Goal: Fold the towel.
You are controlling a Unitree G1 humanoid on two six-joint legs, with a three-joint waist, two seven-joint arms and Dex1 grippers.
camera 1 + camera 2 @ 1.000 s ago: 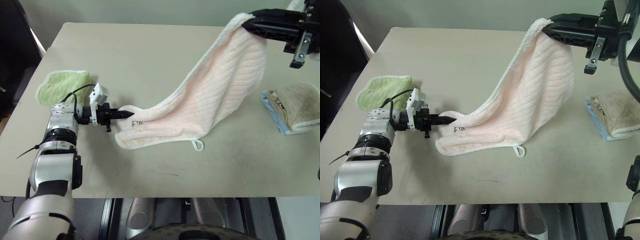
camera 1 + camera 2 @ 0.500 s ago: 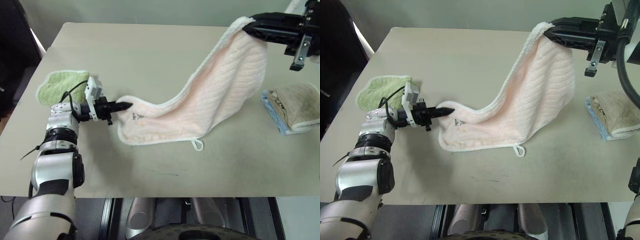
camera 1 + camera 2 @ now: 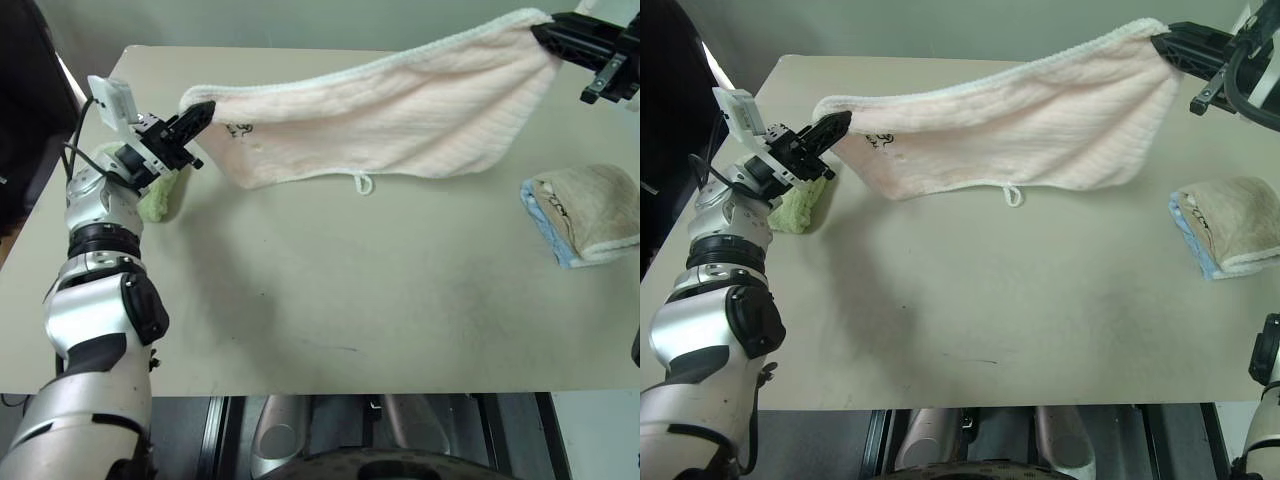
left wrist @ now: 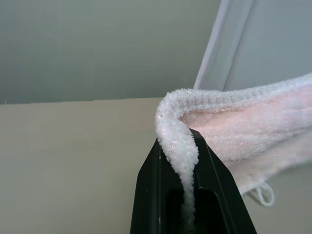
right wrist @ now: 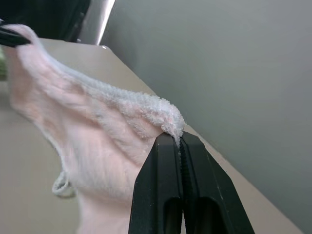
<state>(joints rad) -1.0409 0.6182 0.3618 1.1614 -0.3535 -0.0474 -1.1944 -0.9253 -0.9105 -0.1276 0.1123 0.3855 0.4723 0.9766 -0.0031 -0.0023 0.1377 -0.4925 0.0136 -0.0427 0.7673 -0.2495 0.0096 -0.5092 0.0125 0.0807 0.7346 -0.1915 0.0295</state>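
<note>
Both hands clamped on towel (image 3: 400,110)

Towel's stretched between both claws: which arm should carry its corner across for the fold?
Probably left. The left claw grips the towel corner lower, nearer the table; the right claw holds higher.

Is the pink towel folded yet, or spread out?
Spread out, not folded: the towel hangs stretched in one layer between the left gripper and right gripper, above the table.
</note>
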